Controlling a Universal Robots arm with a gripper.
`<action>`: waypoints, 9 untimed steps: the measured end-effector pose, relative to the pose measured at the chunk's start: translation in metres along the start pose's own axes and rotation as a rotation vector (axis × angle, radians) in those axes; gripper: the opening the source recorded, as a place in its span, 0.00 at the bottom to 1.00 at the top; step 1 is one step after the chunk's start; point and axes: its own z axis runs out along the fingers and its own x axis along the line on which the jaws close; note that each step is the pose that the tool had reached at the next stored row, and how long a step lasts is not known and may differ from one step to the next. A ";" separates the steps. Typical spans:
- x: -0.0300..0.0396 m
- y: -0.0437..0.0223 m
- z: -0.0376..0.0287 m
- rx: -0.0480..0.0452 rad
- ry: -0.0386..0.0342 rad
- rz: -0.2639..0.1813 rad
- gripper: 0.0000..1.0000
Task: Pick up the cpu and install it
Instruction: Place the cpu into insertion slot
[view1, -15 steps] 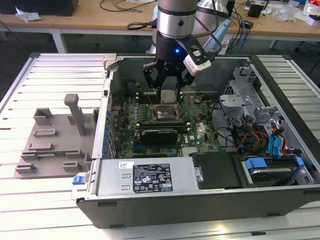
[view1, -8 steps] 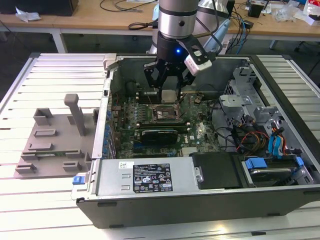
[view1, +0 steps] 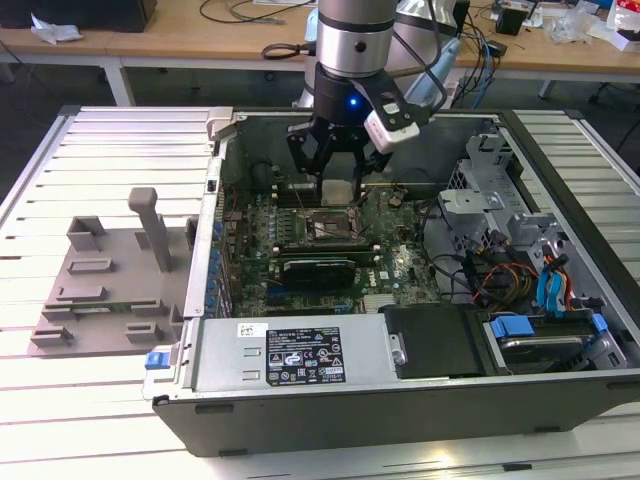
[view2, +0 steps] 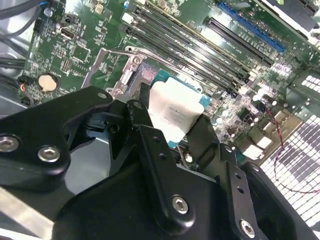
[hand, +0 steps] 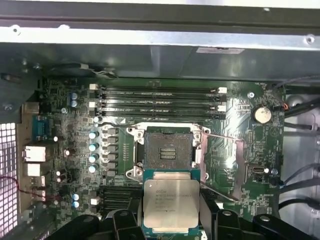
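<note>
The cpu (view1: 338, 190), a small square chip with a pale silver top, hangs inside the open computer case, and my gripper (view1: 338, 178) is shut on it by its edges. It hovers just above and beside the open black socket (view1: 328, 228) on the green motherboard. In both wrist views the cpu (hand: 171, 202) (view2: 175, 112) sits between black fingers (view2: 137, 117) near the bare socket (hand: 167, 152). The socket's metal frame and lever (hand: 220, 137) are swung open.
A row of memory slots (hand: 157, 100) runs past the socket. A long black block (view1: 318, 270) lies on the board in front of it. The power supply (view1: 290, 355), drive cage and cables (view1: 520, 240) crowd the case. A grey tray (view1: 110, 290) lies outside at the exterior view's left.
</note>
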 end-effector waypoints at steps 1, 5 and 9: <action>0.0000 0.0000 0.0000 0.0006 0.0010 0.020 0.55; 0.0000 0.0000 0.0009 0.0011 0.0068 0.134 0.55; 0.0000 0.0001 0.0015 0.0027 0.0110 0.215 0.55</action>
